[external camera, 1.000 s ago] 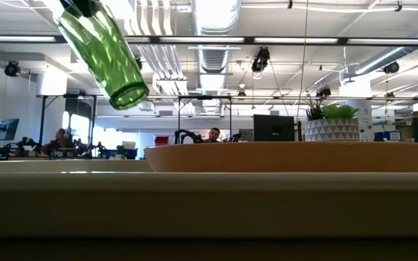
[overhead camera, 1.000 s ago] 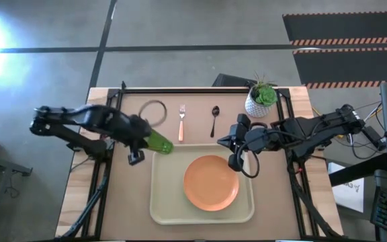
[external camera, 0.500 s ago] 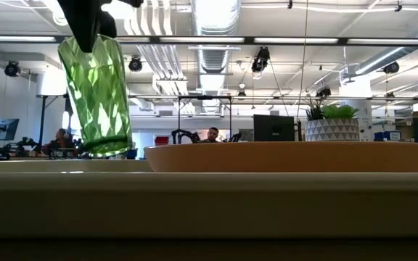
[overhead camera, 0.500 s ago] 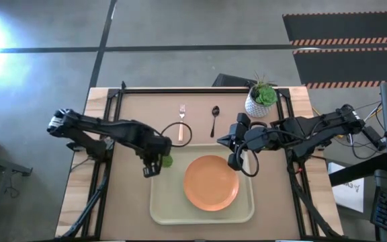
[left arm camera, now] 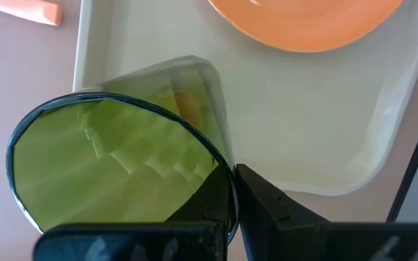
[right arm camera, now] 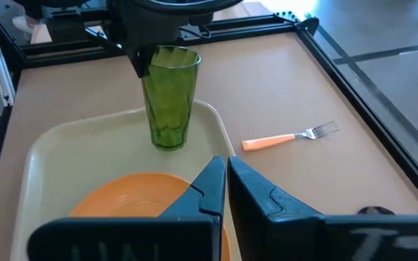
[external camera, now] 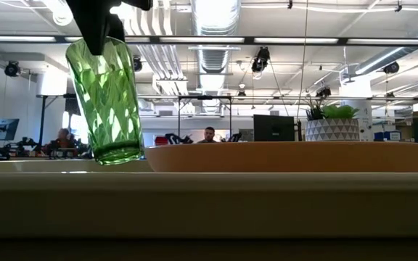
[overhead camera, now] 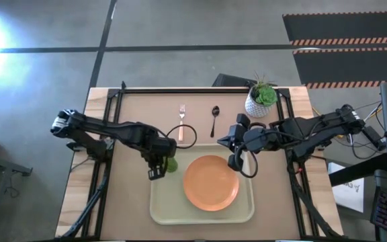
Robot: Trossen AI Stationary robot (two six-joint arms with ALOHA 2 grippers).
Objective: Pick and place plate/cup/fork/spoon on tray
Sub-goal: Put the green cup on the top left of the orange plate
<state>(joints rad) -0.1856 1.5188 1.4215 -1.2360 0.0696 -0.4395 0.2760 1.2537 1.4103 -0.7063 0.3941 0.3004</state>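
Left gripper (overhead camera: 158,165) is clamped on the rim of the green cup (right arm camera: 168,97), holding it upright, slightly tilted, just over the tray (overhead camera: 160,202) corner beside the plate (overhead camera: 211,182). Cup looks light, rigid, faceted and likely slick, so the rim pinch seems fine; lower gently. Right gripper (right arm camera: 223,174) hangs over the tray's edge by the plate, fingers nearly closed, empty; fork (overhead camera: 181,122) and spoon (overhead camera: 214,118) lie farther back on the table.

Left arm is reaching inward, its gripper (overhead camera: 158,163) pointing down and apparently clamping something at its tips. Right arm is extending in from the opposite side, its gripper (right arm camera: 226,190) hovering with fingers pressed together.
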